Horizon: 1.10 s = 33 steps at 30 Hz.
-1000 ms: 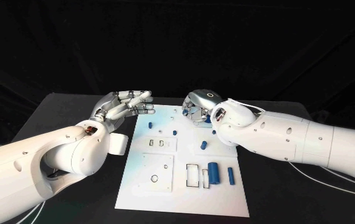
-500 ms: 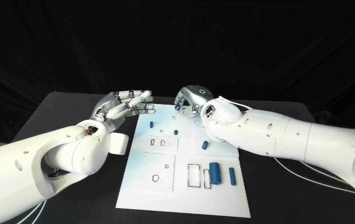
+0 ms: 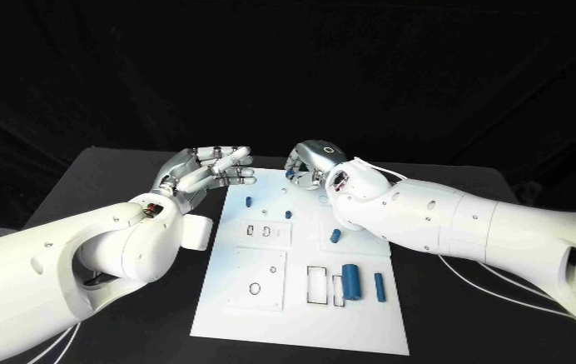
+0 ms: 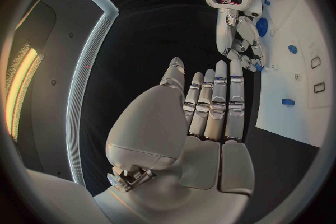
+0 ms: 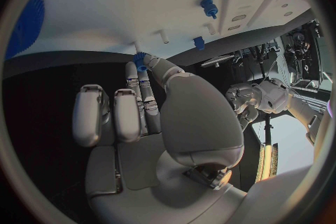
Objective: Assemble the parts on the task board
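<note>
The white task board (image 3: pixel 300 314) lies in the middle of the black table. My right hand (image 3: pixel 310 162) hovers over the board's far edge and pinches a small blue part (image 5: pixel 140 60) between thumb and fingertip. My left hand (image 3: pixel 211 168) hangs beside the board's far left corner, its fingers (image 4: pixel 210 106) straight and holding nothing. On the board lie a small blue part (image 3: pixel 247 201), another small one (image 3: pixel 287 212), a short one (image 3: pixel 334 235), a thick blue cylinder (image 3: pixel 350 281) and a slim blue pin (image 3: pixel 378 285).
Rectangular slots (image 3: pixel 258 231) and a raised plate with a ring outline (image 3: pixel 255 287) mark the board's left half. A narrow frame (image 3: pixel 315 285) sits next to the thick cylinder. White cables (image 3: pixel 504 293) trail on the table under my right arm.
My right hand has come down closer to the board and shifted left toward the far edge. My left hand has barely moved.
</note>
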Each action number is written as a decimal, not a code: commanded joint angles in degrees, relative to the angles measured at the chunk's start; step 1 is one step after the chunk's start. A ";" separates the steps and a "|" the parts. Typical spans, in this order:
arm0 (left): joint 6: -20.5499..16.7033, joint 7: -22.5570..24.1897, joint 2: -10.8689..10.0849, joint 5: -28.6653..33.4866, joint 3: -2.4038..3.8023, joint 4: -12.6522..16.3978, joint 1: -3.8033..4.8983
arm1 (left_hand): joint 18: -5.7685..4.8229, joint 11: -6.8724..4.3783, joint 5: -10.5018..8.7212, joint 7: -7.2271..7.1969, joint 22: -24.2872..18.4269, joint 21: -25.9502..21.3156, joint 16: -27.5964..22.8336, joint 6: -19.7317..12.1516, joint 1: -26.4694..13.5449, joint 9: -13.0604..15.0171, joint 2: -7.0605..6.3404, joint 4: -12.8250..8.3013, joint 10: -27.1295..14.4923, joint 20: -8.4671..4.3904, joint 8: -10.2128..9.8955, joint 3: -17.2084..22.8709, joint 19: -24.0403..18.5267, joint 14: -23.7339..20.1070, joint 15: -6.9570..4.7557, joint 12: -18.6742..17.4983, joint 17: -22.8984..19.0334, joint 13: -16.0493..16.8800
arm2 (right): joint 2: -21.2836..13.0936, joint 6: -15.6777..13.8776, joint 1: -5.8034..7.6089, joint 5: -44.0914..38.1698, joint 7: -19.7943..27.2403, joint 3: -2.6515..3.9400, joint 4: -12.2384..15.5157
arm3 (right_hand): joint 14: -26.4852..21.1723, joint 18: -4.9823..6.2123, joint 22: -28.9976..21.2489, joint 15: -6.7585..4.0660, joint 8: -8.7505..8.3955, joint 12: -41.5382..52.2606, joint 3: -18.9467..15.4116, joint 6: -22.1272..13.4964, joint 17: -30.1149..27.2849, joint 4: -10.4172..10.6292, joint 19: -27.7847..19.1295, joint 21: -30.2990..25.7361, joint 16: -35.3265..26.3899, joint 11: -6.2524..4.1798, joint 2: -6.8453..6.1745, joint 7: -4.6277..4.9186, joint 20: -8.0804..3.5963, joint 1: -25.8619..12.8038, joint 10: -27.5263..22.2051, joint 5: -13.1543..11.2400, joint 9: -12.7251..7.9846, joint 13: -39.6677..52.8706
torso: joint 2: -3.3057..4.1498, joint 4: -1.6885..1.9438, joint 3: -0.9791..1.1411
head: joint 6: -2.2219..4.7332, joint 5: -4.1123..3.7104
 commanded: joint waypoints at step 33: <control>1.34 0.19 0.26 0.16 0.06 -0.02 0.30 | 0.10 0.35 0.02 0.41 0.10 0.29 -0.31 -0.17 -0.43 -0.06 0.21 -0.15 -0.31 0.15 -0.39 -0.16 -0.45 -0.33 0.36 -0.39 0.17 -0.06 | 0.97 3.65 -0.08 2.00 0.56 -0.09 -1.40 | 0.21 1.24 -7.79 2.24 -3.11 -3.59 0.71 -8.21 -7.38 1.55 -5.84 -5.45 -4.61 2.70 -2.63 2.64 2.20 -2.43 -8.32 -2.26 -0.47 -2.02 | 0.16 0.00 -0.10 | 0.06 0.03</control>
